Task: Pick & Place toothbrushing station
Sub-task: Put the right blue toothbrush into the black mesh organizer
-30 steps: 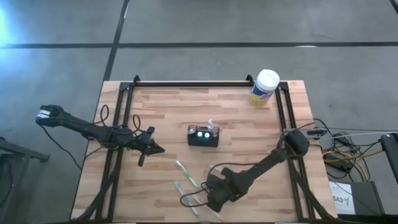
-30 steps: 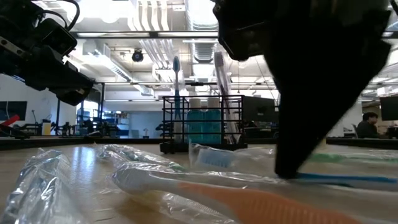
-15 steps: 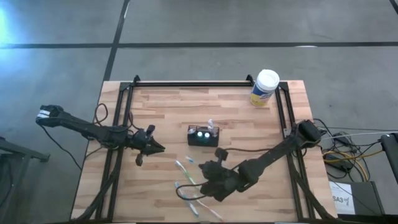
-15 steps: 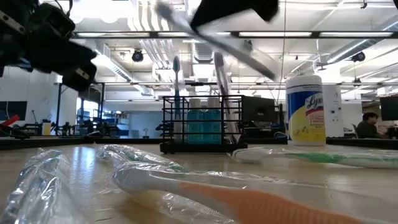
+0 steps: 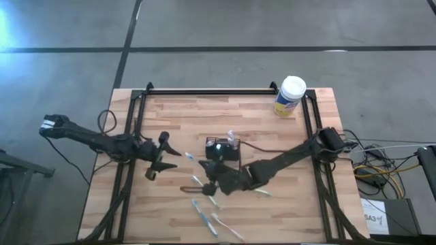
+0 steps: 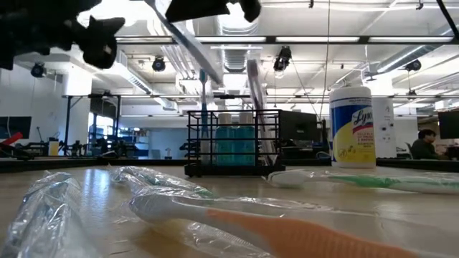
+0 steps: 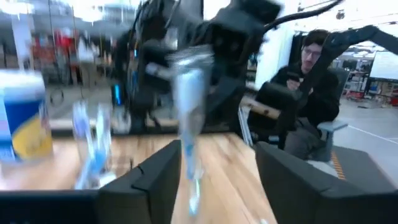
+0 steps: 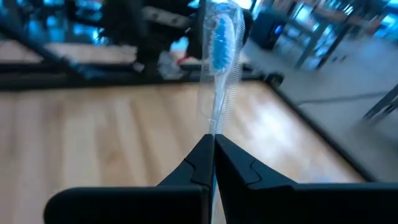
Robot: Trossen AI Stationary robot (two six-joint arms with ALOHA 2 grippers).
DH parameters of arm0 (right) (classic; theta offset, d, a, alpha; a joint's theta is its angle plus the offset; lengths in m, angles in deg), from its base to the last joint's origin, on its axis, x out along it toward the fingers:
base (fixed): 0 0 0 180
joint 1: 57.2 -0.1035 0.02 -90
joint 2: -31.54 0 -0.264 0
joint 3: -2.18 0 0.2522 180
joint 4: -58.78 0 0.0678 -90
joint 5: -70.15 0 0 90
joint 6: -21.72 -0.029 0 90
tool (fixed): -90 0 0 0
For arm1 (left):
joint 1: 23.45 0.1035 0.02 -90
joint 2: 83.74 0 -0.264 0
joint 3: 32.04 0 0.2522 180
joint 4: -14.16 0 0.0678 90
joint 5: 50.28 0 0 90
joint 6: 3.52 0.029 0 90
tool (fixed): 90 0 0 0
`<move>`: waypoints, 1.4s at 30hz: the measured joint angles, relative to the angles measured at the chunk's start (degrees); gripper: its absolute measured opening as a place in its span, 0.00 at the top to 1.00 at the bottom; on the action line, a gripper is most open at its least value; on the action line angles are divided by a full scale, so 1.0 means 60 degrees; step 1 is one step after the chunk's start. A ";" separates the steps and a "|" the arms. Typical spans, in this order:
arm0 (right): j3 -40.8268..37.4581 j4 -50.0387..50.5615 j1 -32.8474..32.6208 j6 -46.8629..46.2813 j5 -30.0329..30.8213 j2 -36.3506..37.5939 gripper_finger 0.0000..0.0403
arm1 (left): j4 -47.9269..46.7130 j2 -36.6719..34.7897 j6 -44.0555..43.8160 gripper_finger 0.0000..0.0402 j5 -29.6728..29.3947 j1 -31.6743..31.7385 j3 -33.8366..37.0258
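Observation:
The toothbrushing station is a small black wire basket (image 5: 223, 145) standing mid-table, with upright brushes and blue bottles inside; it also shows in the low view (image 6: 233, 147). My right gripper (image 5: 212, 171) hovers just near of the basket, shut on a toothbrush (image 8: 217, 43) with blue bristles in a clear wrapper. The brush head (image 5: 189, 156) points toward my left gripper (image 5: 170, 156), which is raised over the table's left part with its fingers open. In the left wrist view the wrapped toothbrush (image 7: 186, 99) hangs just ahead of those open fingers. My right gripper pinches the wrapped toothbrush's handle (image 8: 212, 127) between its two fingertips. The brush runs on past the fingers in the direction they point, head farthest out, toward the table's left. It is lifted clear of the table and slants.
Several wrapped toothbrushes lie on the near half of the table, among them a green one (image 5: 259, 192) and a blue one (image 5: 203, 212). A yellow canister with a white lid (image 5: 290, 96) stands at the far right corner. A person (image 7: 311, 81) sits beyond the table.
My right gripper has lifted a wrapped toothbrush off the table's near part and carried it up and toward the far left, to beside the basket, turning its wrist. My left gripper has risen, tipped up and opened.

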 joint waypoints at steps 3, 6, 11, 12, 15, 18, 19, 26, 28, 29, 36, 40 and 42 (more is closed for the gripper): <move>0.0004 -0.0897 0.0201 0.0687 0.0028 -0.0043 0.98 | 0.0470 0.0000 0.0386 0.44 0.0000 0.0000 -0.0090; 0.0004 -0.1369 0.0322 0.1239 -0.0006 -0.0079 0.98 | 0.0468 -0.0002 0.0439 0.44 -0.0223 0.0000 -0.0194; 0.0004 -0.2155 0.0510 0.2012 -0.0235 -0.0079 0.98 | 0.0465 0.0000 0.0462 0.45 -0.1340 0.0003 -0.0209; 0.0004 -0.2282 0.0541 0.2108 -0.0355 -0.0079 0.98 | 0.0465 0.0000 0.0466 0.45 -0.1468 0.0004 -0.0209; 0.0004 -0.2462 0.0589 0.2188 -0.0786 -0.0079 0.98 | 0.0467 0.0000 0.0502 0.45 -0.1479 0.0007 -0.0209; 0.0004 -0.2549 0.0641 0.2203 -0.0912 -0.0079 0.98 | 0.0494 0.0000 0.0506 0.45 -0.1481 0.0007 -0.0209; 0.0004 -0.2628 0.0674 0.2228 -0.1039 -0.0106 0.98 | 0.0512 0.0000 0.0510 0.45 -0.1483 0.0007 -0.0209; 0.0007 -0.2807 0.0854 0.2023 -0.2120 -0.0137 0.98 | 0.0802 0.0000 0.0508 0.45 -0.1508 0.0022 -0.0226; 0.0007 -0.2836 0.0894 0.2034 -0.2124 -0.0137 0.98 | 0.0786 0.0005 0.0526 0.45 -0.1508 0.0022 -0.0290; 0.0007 -0.2837 0.0912 0.2028 -0.2124 -0.0137 0.98 | 0.0796 0.0022 0.0556 0.45 -0.1508 0.0022 -0.0316; 0.0011 -0.2844 0.0961 0.2027 -0.2124 -0.0137 0.98 | 0.0792 0.0522 0.0986 0.45 -0.1470 0.0025 -0.0848; 0.0011 -0.2855 0.1012 0.2027 -0.2120 -0.0137 0.98 | 0.0738 0.1169 0.1027 0.45 -0.1457 0.0025 -0.1198; 0.0011 -0.2869 0.1016 0.2074 -0.2113 -0.0137 0.98 | 0.0735 0.1468 0.1020 0.45 -0.1457 0.0025 -0.1265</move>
